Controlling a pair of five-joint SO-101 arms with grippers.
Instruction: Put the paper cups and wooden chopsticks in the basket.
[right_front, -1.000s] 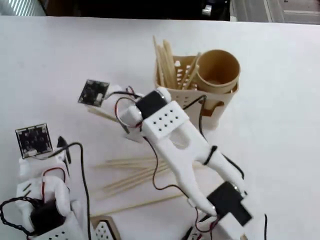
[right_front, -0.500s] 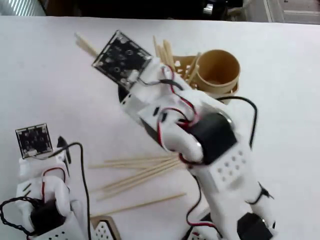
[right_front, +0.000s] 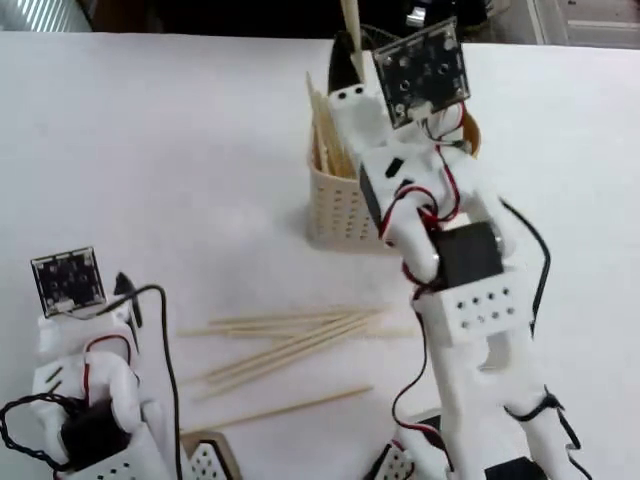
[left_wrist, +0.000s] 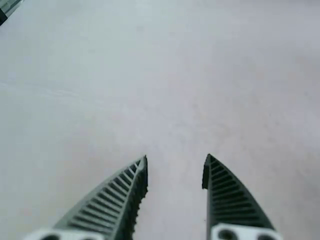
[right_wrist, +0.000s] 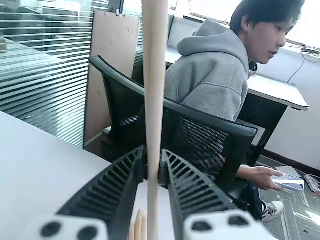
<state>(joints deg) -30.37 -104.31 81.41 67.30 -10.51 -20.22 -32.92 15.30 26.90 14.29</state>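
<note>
**One chopstick held upright over the basket, a loose bundle on the bench**

Nearest, the left arm (right_front: 90, 400) sits at the bench's (right_front: 150, 150) near left corner. Its wrist view shows the left jaws apart with nothing between them, above bare bench surface (left_wrist: 150, 75).

Just beyond it, the loose chopsticks (right_front: 290, 338) lie flat on the bench in a fanned bundle. One single stick (right_front: 290, 407) lies apart from it on the near side.

Farther on stands the basket (right_front: 338, 210), a white lattice tub. The standing chopsticks (right_front: 325, 135) lean together in its left part, their tips rising above the rim.

The right arm (right_front: 470, 300) stretches from the near edge across the basket's right side and hides much of it. At its far end the right jaws are clamped on the held chopstick (right_front: 352, 22). The stick stands upright (right_wrist: 154, 75) between the two toothed faces, above the basket's far side. The tips of the standing chopsticks (right_wrist: 140, 225) show just under the jaws.
</note>
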